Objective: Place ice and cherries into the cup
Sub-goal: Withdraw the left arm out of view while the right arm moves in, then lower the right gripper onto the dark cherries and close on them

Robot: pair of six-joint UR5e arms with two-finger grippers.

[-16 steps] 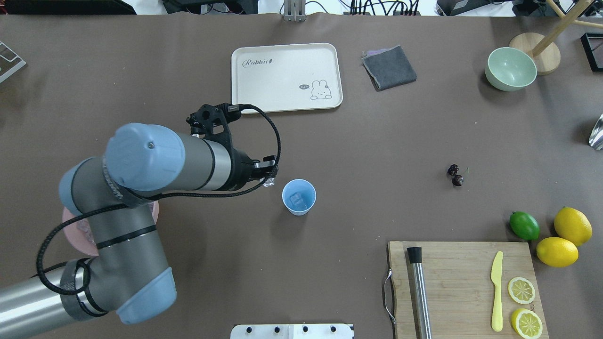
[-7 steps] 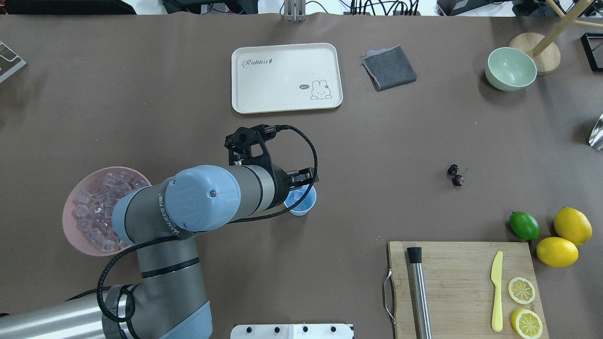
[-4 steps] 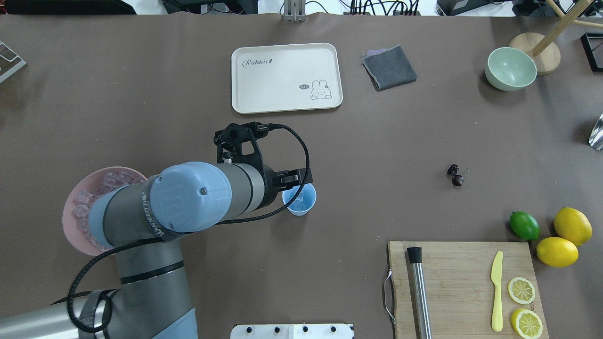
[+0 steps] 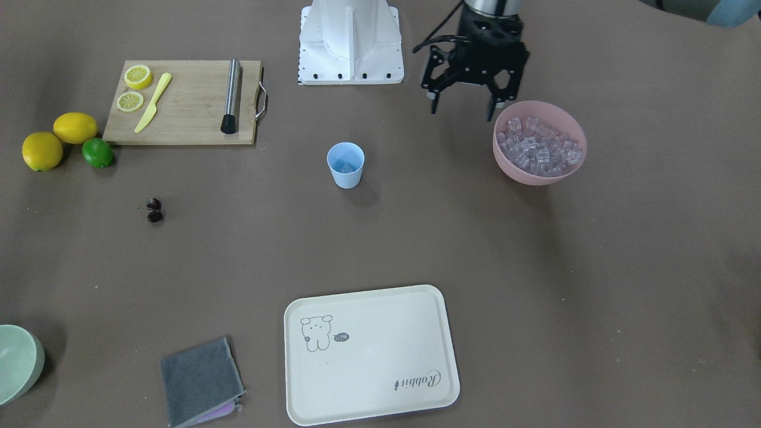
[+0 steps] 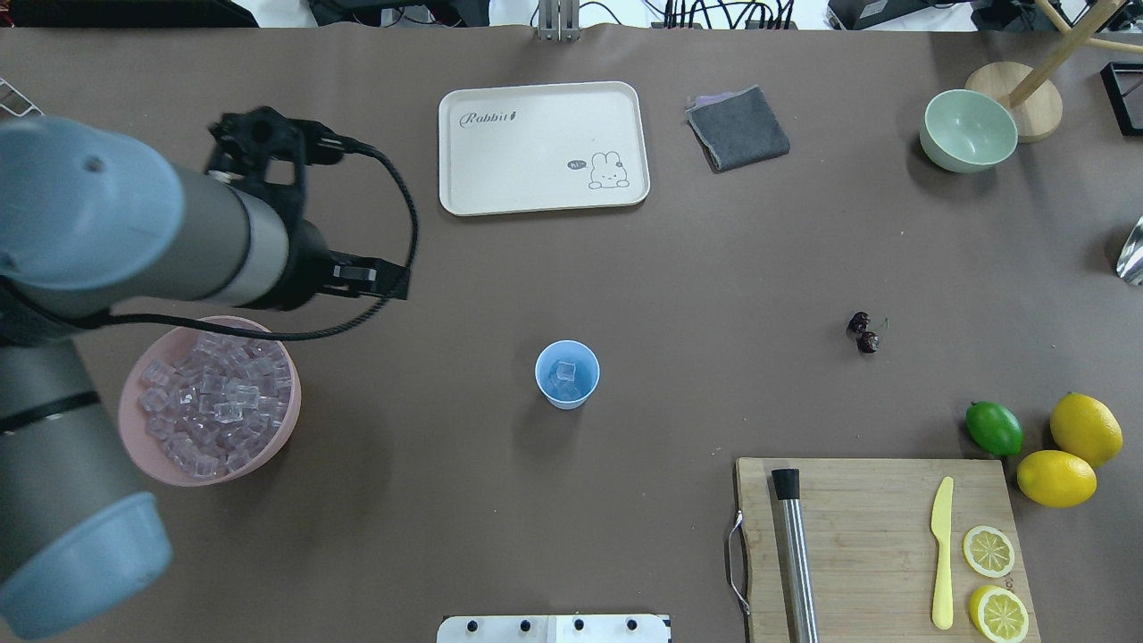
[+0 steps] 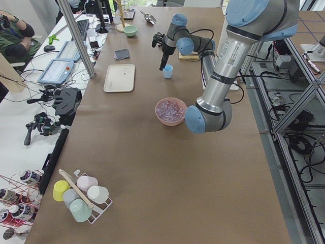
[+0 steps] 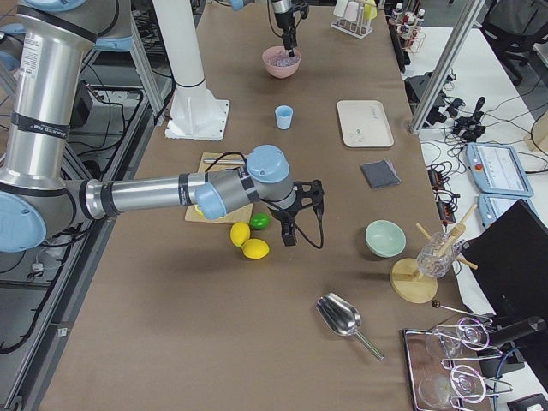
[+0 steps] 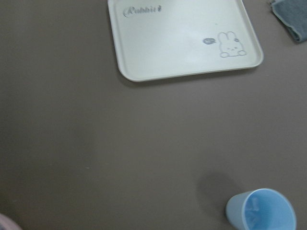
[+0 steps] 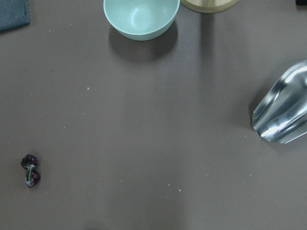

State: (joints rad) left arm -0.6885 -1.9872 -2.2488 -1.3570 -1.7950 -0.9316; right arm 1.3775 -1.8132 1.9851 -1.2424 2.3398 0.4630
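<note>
Left gripper (image 4: 465, 106): hanging above the table (image 4: 654, 267) just beside the pink bowl (image 4: 535, 177), on its cup side, jaws spread wide, nothing held. Right gripper (image 7: 295, 227): seen only from the side camera, near the lime (image 7: 259, 220); its jaws are spread wide. The bowl is heaped with ice (image 4: 538, 148). The cup (image 4: 345, 166) stands upright mid-table, well apart from the bowl, with a few cubes at its bottom. The cherries (image 4: 154, 210) lie on bare cover well apart on the cup's other side, not yet in it. Risks, in my judgement: wide jaws driven into so full a bowl may push cubes over the rim or pinch two at once. The light cup may tip if a finger clips its rim on release. The paired cherries may roll or swing on their thin stem if only one is caught. A glassy cube may squirt out of a hard pinch. Surface: matte brown cover, flat, also carrying a cutting board (image 4: 190, 107) and a cream tray (image 4: 386, 333). Room: framed work cell, with a side bench of tablets and cables and a person (image 6: 15, 40) seated at its edge.
</note>
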